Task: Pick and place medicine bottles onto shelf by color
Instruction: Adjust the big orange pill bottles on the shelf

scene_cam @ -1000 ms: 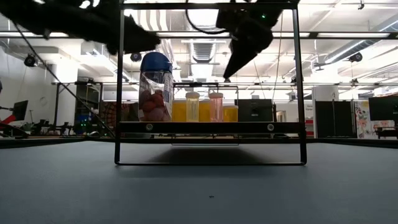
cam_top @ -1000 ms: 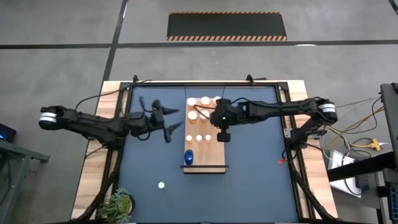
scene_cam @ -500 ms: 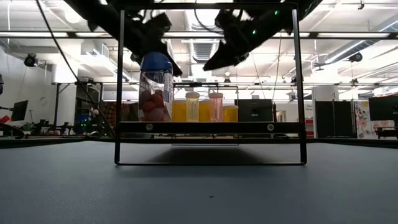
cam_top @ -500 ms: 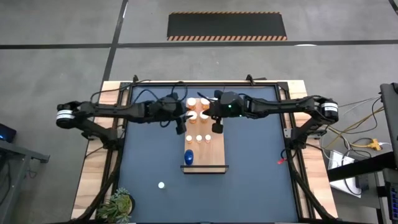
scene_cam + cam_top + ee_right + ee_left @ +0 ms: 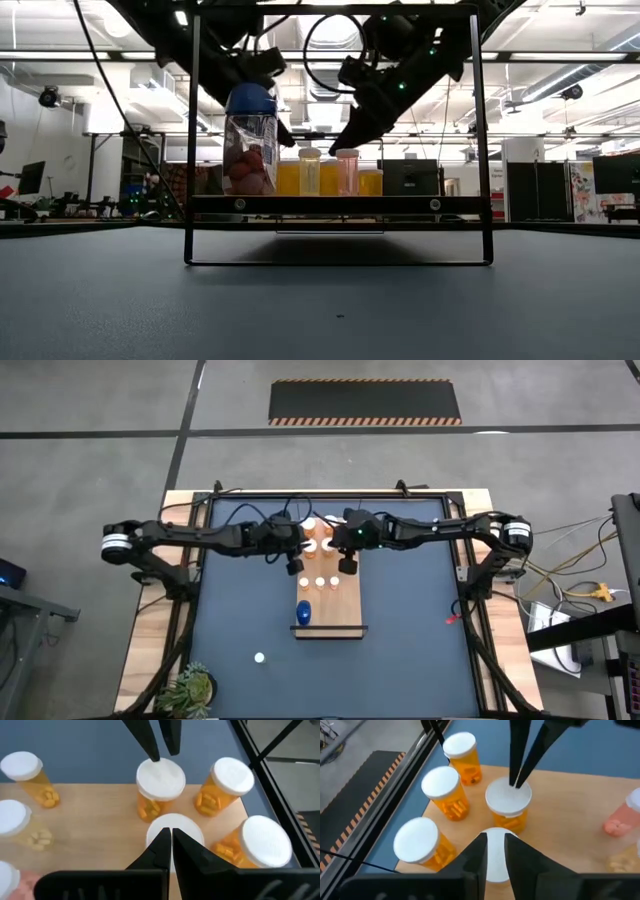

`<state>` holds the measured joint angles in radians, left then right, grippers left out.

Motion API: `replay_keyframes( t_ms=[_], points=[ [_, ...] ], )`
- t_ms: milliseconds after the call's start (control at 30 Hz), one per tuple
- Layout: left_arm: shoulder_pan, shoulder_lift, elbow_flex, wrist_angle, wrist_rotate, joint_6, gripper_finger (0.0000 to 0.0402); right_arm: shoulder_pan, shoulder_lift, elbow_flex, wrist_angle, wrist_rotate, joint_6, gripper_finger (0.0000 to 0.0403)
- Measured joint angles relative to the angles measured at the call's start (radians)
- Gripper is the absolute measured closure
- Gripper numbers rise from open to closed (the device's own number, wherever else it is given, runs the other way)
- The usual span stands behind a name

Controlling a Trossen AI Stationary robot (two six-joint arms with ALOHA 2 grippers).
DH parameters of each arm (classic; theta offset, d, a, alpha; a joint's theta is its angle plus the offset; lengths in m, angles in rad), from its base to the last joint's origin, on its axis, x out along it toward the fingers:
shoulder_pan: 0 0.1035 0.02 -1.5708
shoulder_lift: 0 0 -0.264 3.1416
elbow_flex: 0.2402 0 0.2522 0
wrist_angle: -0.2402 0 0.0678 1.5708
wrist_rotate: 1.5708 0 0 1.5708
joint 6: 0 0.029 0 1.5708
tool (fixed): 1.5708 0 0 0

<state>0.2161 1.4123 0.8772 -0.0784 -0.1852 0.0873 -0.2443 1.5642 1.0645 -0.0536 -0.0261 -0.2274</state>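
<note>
The shelf (image 5: 345, 610) is a light-brown board in the middle of the table. Several orange medicine bottles with white caps stand upright at its far end (image 5: 440, 787). Three small bottles (image 5: 320, 582) stand mid-board and a blue bottle (image 5: 303, 613) stands near its near end. My left gripper (image 5: 495, 840) comes in from the table's left. It hangs over one orange bottle's cap (image 5: 495, 857), its fingers a narrow gap apart. My right gripper (image 5: 167, 834) comes in from the right. It is shut, its tips at the neighbouring bottle's cap (image 5: 509, 800). My left gripper slants down over the cap's top (image 5: 160, 775); I cannot tell whether its fingertips (image 5: 154, 756) touch it. My right gripper's shut fingertips (image 5: 516, 782) slant down from the table's right onto the top of the cap, near its middle. I cannot tell whether they touch it.
A thin black frame (image 5: 190, 150) stands around the shelf in the low view. One small white object lies alone on the dark table near the front. A green plant (image 5: 190, 688) sits at the near left corner. The two grippers' tips lie close together.
My left gripper has swung toward the table's right, to the shelf's far end, tipping downward. Its fingers have closed from wide apart to a narrow gap. My right gripper has sunk and shifted a little toward the left, staying shut. No bottle has moved.
</note>
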Motion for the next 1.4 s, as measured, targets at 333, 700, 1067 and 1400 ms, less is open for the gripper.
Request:
replay_keyframes(
  t_ms=[333, 700, 1067, 1400],
  points=[
    [0.005, 0.069, 0.0, 0.012, 0.0, 0.001, 0.0364, 0.001, 0.0, 0.001, -0.039, 0.0, 0.02, 0.0394],
    [0.008, 0.069, 0.0, -0.007, -0.002, -0.002, 0.0364, 0.002, -0.001, 0.008, -0.091, -0.001, 0.032, 0.0394],
    [0.008, 0.046, -0.001, -0.029, -0.002, -0.004, 0.0364, 0.002, -0.005, 0.008, -0.099, -0.002, 0.033, 0.0394],
    [0.006, 0.008, -0.002, -0.013, -0.002, -0.003, 0.0364, 0.002, -0.006, 0.008, -0.088, 0.0, 0.012, 0.0394]
  ],
)
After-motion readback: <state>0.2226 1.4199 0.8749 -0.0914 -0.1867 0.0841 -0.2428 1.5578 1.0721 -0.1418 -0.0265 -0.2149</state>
